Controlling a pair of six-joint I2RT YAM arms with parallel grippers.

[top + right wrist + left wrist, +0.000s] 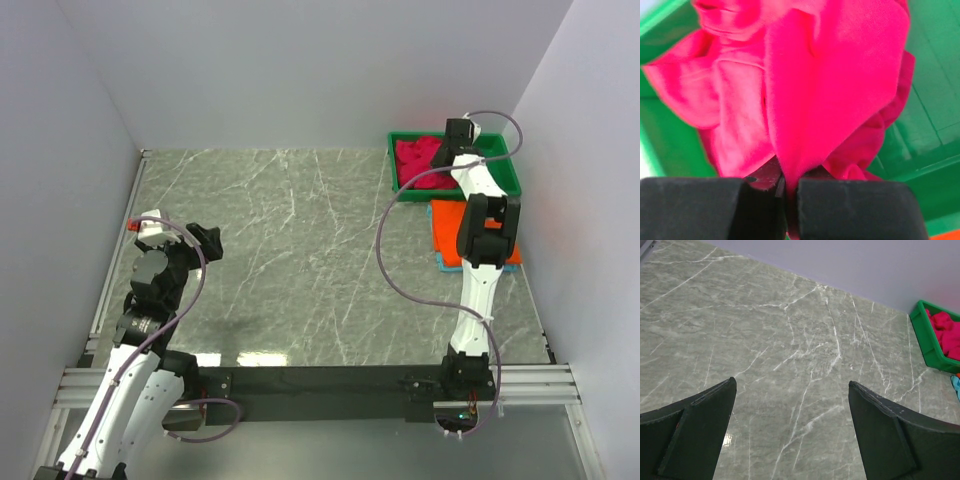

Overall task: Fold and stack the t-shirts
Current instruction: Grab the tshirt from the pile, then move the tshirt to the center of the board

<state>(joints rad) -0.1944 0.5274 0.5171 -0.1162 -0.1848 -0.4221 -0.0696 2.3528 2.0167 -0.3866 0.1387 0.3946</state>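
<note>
Gripping: the right end effector [785, 192] is clamped on a fold of the crimson-pink t-shirt [835, 90], with cloth pinched between its fingers.
Shirt location: crumpled, not yet folded, inside the green tray [510, 178] at the upper right of the overhead frame.
Key relation: the cloth lies directly ahead of the pinching fingers, and it is too bunched to show a clear long axis.
Nearer arm: the right. The left end effector [792, 383] hangs spread wide over the worktop [300, 250] at lower left, well apart from the tray.
Other shirts: the orange t-shirt [447, 225] lies folded just below the tray, with the teal t-shirt [443, 263] a sliver beneath it.
Count: three t-shirts, one per colour; one tray.
Likely step: drawing the crimson-pink one out for spreading.
</note>
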